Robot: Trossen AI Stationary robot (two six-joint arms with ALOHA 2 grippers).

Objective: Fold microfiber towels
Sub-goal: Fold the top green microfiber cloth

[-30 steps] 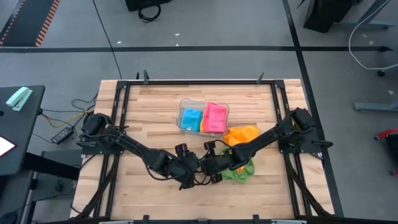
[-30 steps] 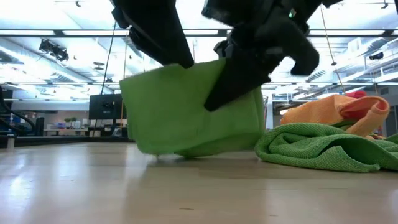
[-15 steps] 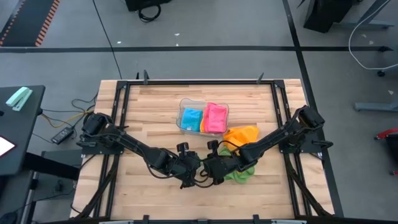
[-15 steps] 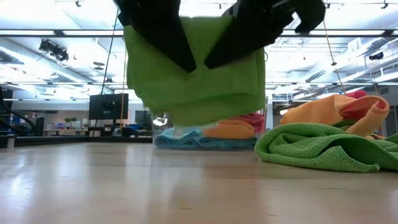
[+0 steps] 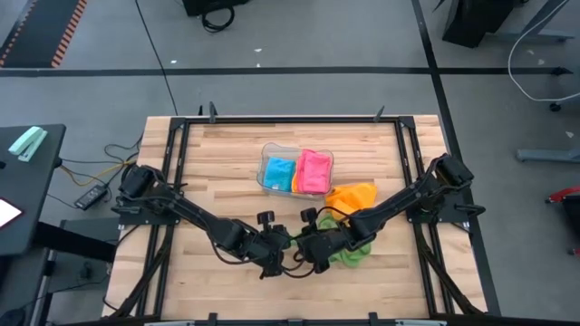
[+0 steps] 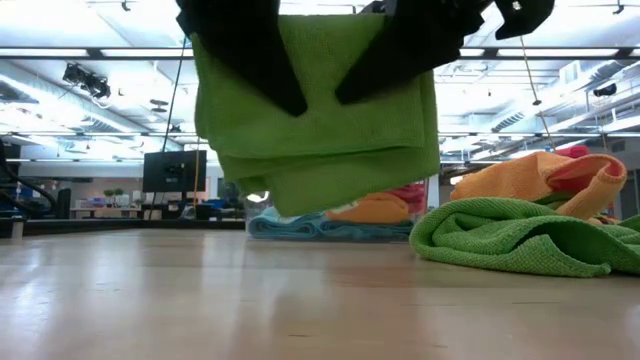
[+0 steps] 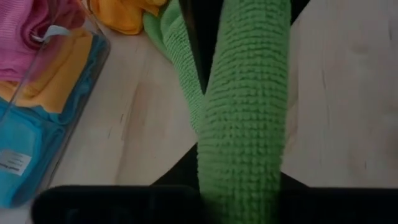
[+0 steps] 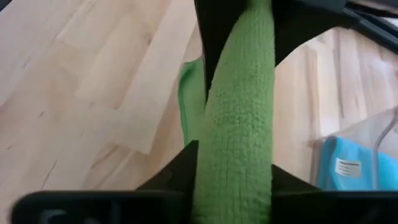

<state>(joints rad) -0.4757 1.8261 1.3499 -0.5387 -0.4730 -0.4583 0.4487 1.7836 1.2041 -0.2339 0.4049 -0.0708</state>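
- Your left gripper [image 6: 265, 75] and right gripper [image 6: 395, 70] are both clamped on a folded green towel [image 6: 315, 120], hanging clear above the table [image 6: 300, 300] near its front middle.
- Risk: one loosening grip lets the fold drop open.

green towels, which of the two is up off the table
The folded green towel pinched between the left gripper and right gripper; the crumpled green towel lies on the table.

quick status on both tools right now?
Left tool: shut on the folded green towel, which hangs clear of the table.
Right tool: shut on the same green towel.
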